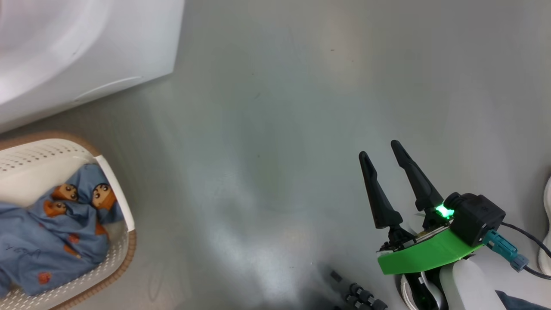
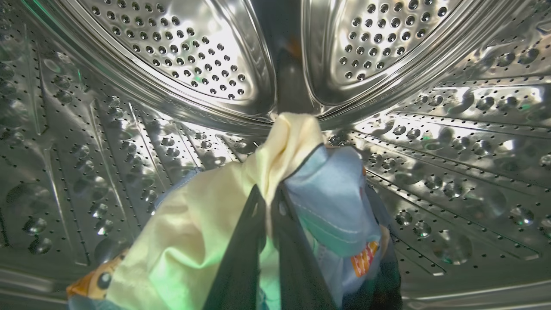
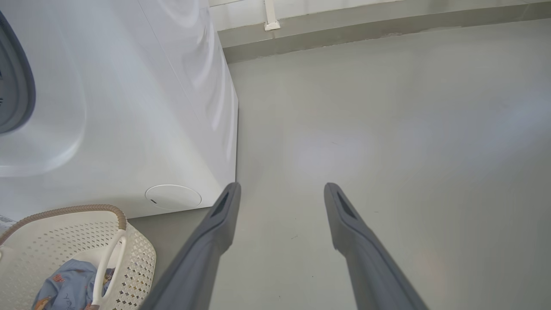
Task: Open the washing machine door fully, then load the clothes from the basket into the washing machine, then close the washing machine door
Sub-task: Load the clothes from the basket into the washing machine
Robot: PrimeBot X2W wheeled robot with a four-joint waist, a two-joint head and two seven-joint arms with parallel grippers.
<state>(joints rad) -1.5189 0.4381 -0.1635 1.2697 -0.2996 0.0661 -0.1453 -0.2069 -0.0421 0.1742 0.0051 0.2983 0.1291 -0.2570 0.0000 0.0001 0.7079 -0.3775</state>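
Inside the steel drum of the washing machine (image 2: 181, 56), my left gripper (image 2: 269, 198) is shut on a bunch of the clothes (image 2: 331, 202), cream-white and blue cloth hanging around its fingers. More of the blue bear-print clothes (image 1: 56, 232) lie in the cream perforated basket (image 1: 116, 258) on the floor at the lower left of the head view. The washing machine's white body (image 1: 86, 47) stands just behind the basket (image 3: 137, 258). My right gripper (image 1: 381, 153) hovers open over bare floor at the lower right, well away from the basket, nothing between its fingers (image 3: 215, 224).
Grey floor (image 1: 275, 129) stretches to the right of the washing machine (image 3: 129, 129) up to a wall skirting. A round cap (image 3: 173, 196) sits low on the machine's front. Cables and dark robot parts (image 1: 357, 297) lie near the bottom edge.
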